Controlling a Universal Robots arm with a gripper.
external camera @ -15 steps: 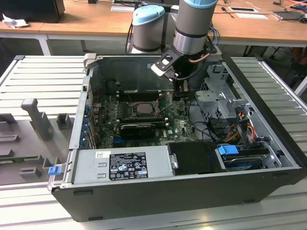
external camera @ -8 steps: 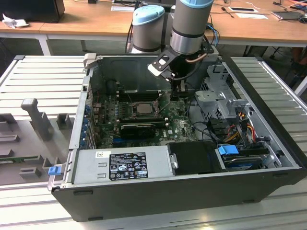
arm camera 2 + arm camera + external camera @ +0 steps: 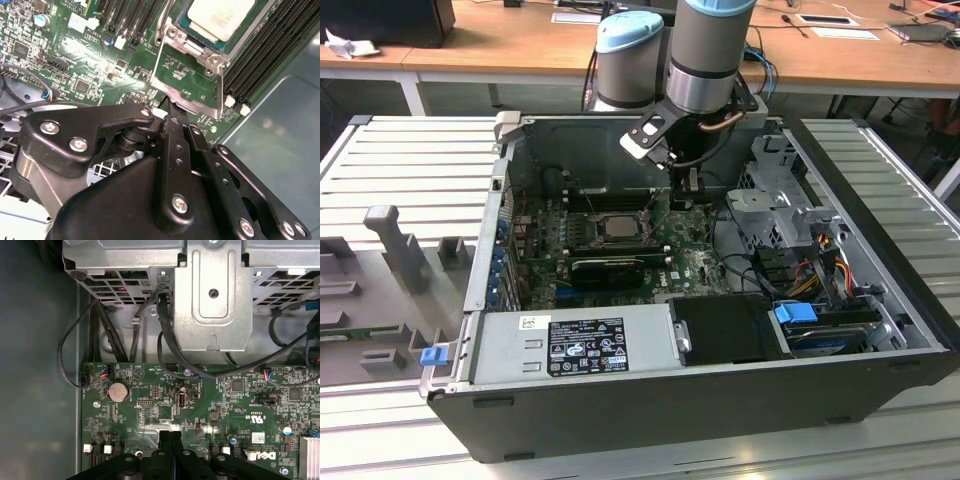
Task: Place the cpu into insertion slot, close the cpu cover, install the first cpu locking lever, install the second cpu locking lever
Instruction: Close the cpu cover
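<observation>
Green circuit board (image 3: 75, 50) lines the floor of the open computer case (image 3: 620, 410), and your arm reaches down into that case from above.

Chip: the cpu (image 3: 220, 17) sits flat inside the insertion slot (image 3: 236, 44), pale top face up. In the exterior view the cpu (image 3: 617, 226) lies near the middle of the board, towards that view's left of the gripper (image 3: 682, 185).

Cover: the cpu cover (image 3: 182, 96) is not closed. The thin grey frame is swung away from the chip on its hinged side. Bare green board shows through its square opening. You cannot tell from these views how steeply it is tilted.

Gripper: in the second wrist view your gripper (image 3: 176, 116) has its two black fingers brought together. Their tips are at the free edge of the cover, the edge farthest from the chip. That edge is not pinched between the fingers. In the first wrist view the gripper (image 3: 170, 436) shows the same two fingers side by side with no gap, low over the board.

Surroundings: long black memory slots (image 3: 265, 55) run just beside the socket. A round coin battery (image 3: 118, 390) sits on the board. A grey metal bracket (image 3: 212, 295) stands past the board's edge, with black cables (image 3: 165, 335) hanging from it. A grey power supply (image 3: 570, 345) lies along the near wall of the case in the exterior view.
</observation>
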